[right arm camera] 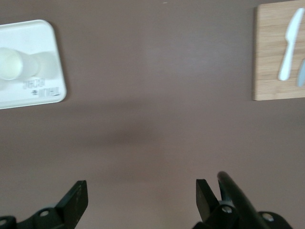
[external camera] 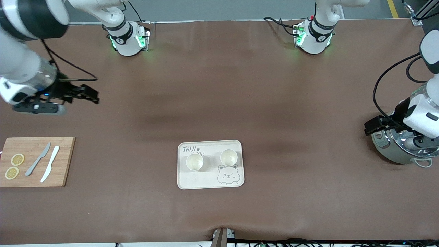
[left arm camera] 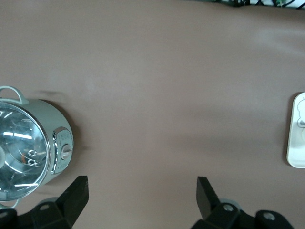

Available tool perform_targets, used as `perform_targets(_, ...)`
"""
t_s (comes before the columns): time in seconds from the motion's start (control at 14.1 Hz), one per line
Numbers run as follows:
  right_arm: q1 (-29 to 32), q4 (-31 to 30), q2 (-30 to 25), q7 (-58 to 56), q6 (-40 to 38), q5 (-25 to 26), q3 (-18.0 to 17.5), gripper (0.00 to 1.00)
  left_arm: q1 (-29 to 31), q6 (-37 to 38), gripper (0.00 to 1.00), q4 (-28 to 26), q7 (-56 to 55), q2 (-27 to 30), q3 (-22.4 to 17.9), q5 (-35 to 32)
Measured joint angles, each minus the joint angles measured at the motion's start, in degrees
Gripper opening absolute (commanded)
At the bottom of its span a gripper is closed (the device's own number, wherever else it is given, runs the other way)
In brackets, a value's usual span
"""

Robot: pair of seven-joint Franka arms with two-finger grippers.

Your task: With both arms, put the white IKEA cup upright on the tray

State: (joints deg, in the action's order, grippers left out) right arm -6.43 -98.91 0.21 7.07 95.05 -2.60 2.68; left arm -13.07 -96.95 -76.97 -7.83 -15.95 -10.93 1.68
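Tray (external camera: 210, 181): cream, rectangular, rounded corners, lying flat on the brown table (external camera: 219, 103). Its long axis runs from one arm's end of the table to the other.
Writing: grey "TAIJI" with a paw mark, and a second word half hidden by a cup; a bear face (external camera: 228, 175) is drawn at the corner nearer the front camera.
Cups: two white cups stand upright on the tray, mouths up, side by side along its long axis, apart from each other. The first cup (external camera: 194, 162) is on the lettering; the second cup (external camera: 228, 157) is just above the bear face.
Left claw (left arm camera: 142, 191): wide open, holding nothing, in the air well away from the tray, over the table beside a steel pot (external camera: 398, 147) with a glass lid.
Right claw (right arm camera: 141, 193): wide open, empty, in the air well away from the tray, toward the wooden cutting board (external camera: 36, 161).
Cutting board: carries a grey knife (external camera: 38, 159), a white knife (external camera: 50, 163) and two lemon slices (external camera: 17, 159).
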Motion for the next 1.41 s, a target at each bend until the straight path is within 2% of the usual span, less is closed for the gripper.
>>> perform_targets(0.28, 6.8, -0.1, -0.4, -5.7, 0.4, 2.1, 0.1, 1.0, 0.9, 0.0, 1.0, 1.3, 0.0, 1.1, -0.1, 0.0)
perform_targets(0.49, 7.8, -0.1, -2.1, -6.3, 0.0, 2.2, 0.0, 1.0, 2.2, 0.1, 1.0, 1.4, 0.0, 1.6, 0.3, 0.0)
perform_targets(0.57, 7.8, -0.2, -2.8, -6.3, -0.5, 2.2, -0.1, 1.0, 4.4, 0.1, 1.0, 1.4, 0.1, 1.7, 2.2, 0.0)
perform_targets(0.78, 7.8, -0.2, -6.0, -6.3, -2.7, 2.2, -0.2, 1.0, 14.4, 0.1, 1.0, 1.5, 0.4, 1.8, 12.8, 0.0)
perform_targets(0.85, 7.8, -0.2, -7.3, -6.3, -3.2, 2.2, -0.3, 1.0, 15.3, 0.1, 1.0, 1.6, 0.4, 1.9, 14.0, 0.0)
perform_targets(1.06, 7.8, -0.5, -10.3, -6.3, -4.0, 2.2, -0.4, 1.0, 14.6, 0.8, 1.0, 1.7, 0.4, 3.8, 14.6, 0.0)
perform_targets(1.41, 7.8, -0.7, -10.7, -6.3, -4.0, 2.2, -0.7, 1.0, 14.1, 4.1, 1.0, -0.7, 0.4, 8.1, 14.6, 0.0)
